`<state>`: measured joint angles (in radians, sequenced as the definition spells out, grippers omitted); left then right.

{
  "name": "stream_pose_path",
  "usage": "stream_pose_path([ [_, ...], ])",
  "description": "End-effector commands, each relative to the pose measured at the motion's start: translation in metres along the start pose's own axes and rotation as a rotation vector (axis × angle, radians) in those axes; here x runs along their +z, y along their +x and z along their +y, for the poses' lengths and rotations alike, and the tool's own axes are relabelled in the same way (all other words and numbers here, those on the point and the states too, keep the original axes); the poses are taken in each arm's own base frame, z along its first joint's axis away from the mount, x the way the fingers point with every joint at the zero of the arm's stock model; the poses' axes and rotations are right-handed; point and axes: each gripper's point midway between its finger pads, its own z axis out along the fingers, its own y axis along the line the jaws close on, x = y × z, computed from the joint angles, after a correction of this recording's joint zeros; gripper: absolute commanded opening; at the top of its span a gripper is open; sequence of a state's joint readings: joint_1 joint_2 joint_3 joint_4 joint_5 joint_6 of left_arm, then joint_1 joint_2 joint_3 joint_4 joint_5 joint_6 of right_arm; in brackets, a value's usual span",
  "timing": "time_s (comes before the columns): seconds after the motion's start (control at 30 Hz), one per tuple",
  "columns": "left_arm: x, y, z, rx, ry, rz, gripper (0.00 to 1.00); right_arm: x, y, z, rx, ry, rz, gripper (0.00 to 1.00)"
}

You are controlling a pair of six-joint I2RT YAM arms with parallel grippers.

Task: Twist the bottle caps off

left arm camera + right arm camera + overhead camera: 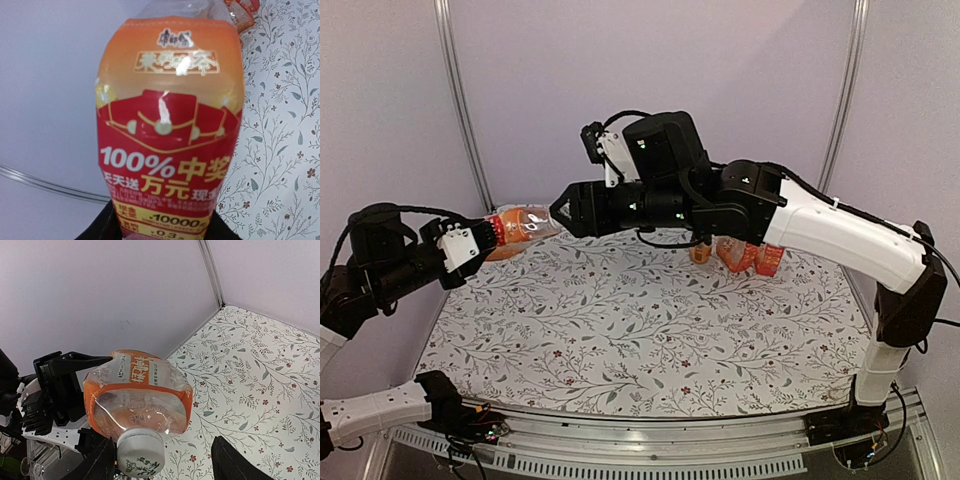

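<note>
Hovering cap: the cap [140,452] is small, round and white with dark print on its face. It sits on the neck of the bottle [137,397], in mid-air over the left side of the table [620,330], facing the right wrist camera.
Bottle: lying roughly level, with a clear shoulder showing orange and a red-and-orange label. The walls look creased, so I'd call it soft.
Left gripper [470,245]: clamped on the bottle's base end and carrying all its weight.
Right gripper [165,460]: fingers spread wider than the cap, one on each side. The left one may be brushing the cap, which is hard to tell from this angle. There is a plain gap on the other side.
Risk, off-centre close: with the cap nearer one finger, that finger lands first, shoves the neck sideways and levers the bottle in the left grip.
Risk, spin: if the left hold is light, the whole bottle turns with the cap and nothing unscrews.
Risk, slip: a smooth little cap pinched shallowly lets the pads skate round it.
Risk, spill: the bottle lies level and its body is squeezed, so a loosened cap could let drink run onto the table.
Risk, drop: a freed cap released here falls near the table's left edge.
Spare bottles [740,255]: at the back right, behind the right arm, close together.
</note>
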<state>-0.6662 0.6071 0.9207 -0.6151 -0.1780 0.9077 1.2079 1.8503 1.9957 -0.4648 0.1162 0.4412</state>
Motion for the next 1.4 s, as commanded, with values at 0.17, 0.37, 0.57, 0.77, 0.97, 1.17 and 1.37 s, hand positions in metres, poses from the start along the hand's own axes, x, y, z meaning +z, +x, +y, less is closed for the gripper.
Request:
stream_pose_path([
  [0.17,0.005,-0.003,0.002,0.033,-0.021,0.003,0.27,0.007,0.013,0.006,0.057,-0.052,0.079,0.45],
  [0.37,0.006,-0.003,0.005,0.023,-0.031,0.005,0.27,0.011,0.024,0.02,0.093,-0.143,0.133,0.4],
  [0.57,0.004,-0.006,0.0,0.027,-0.007,-0.018,0.25,0.011,0.021,0.021,0.09,-0.154,0.113,0.14],
  [0.77,-0.019,-0.024,-0.044,0.091,0.203,-0.184,0.24,0.006,0.025,0.04,0.006,-0.259,0.12,0.0],
  [0.97,-0.062,-0.046,-0.092,-0.015,0.543,-0.328,0.18,-0.015,0.087,0.082,-0.462,-0.392,0.248,0.0],
  [1.17,-0.089,-0.057,-0.118,-0.135,0.778,-0.373,0.12,-0.045,0.138,0.109,-0.887,-0.468,0.311,0.0],
  [1.37,-0.091,-0.058,-0.126,-0.159,0.838,-0.374,0.08,-0.046,0.137,0.105,-1.195,-0.34,0.264,0.0],
])
